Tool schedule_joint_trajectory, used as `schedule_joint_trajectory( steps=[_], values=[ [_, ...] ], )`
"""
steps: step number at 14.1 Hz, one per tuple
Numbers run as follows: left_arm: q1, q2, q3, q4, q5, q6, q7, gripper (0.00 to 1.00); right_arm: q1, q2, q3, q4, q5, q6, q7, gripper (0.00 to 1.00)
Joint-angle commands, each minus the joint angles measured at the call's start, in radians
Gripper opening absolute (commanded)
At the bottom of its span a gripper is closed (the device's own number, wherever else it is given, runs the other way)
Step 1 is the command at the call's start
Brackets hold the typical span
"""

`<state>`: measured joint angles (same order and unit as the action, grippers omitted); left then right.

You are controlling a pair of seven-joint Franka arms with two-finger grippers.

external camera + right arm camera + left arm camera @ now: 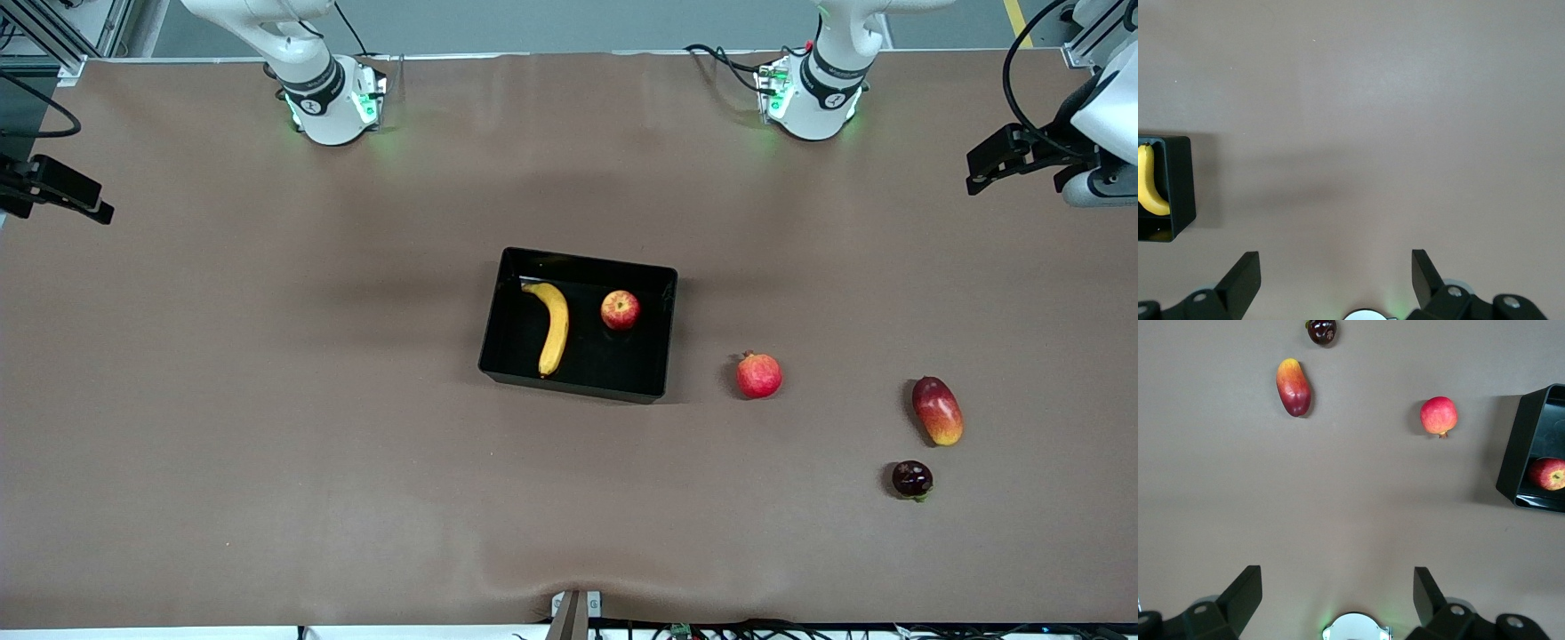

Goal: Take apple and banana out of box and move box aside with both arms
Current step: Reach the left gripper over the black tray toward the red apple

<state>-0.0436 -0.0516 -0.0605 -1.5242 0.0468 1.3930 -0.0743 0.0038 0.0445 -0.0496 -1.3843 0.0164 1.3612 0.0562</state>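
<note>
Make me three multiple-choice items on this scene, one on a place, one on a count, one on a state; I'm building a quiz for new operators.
1. Where is the banana?
A. In the box, beside the apple
B. On the table beside the mango
C. In the left gripper

2. How many fruits lie on the table outside the box?
A. One
B. Three
C. Five

3. How do the grippers stand?
A. Both shut on fruit
B. Left shut on the apple, right gripper open
C. Both open, holding nothing

Key:
1 A: banana and apple both lie in the box.
2 B: the pomegranate, the mango and a dark round fruit.
3 C: each wrist view shows spread fingers over bare table.
</note>
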Motion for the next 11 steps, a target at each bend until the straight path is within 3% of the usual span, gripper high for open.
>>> schedule_joint_trajectory(
  steps=[1,4,7,11],
  values=[
    [0.001,0.010,-0.002,0.021,-0.018,-0.019,0.004,1.00,0.008,0.002,-0.006,0.005,-0.006,0.001,0.010,1.00],
    [-0.004,0.036,-0.002,0.024,-0.015,-0.019,0.007,1.00,0.008,0.002,-0.006,0.007,-0.006,0.001,0.010,1.00],
    [-0.063,0.131,-0.005,0.068,-0.019,-0.009,-0.010,1.00,0.008,0.003,-0.006,0.007,-0.006,0.001,0.010,1.00],
    [-0.168,0.222,-0.010,0.055,-0.077,0.125,-0.210,1.00,0.008,0.003,-0.006,0.007,-0.006,0.001,0.010,1.00]
  ],
)
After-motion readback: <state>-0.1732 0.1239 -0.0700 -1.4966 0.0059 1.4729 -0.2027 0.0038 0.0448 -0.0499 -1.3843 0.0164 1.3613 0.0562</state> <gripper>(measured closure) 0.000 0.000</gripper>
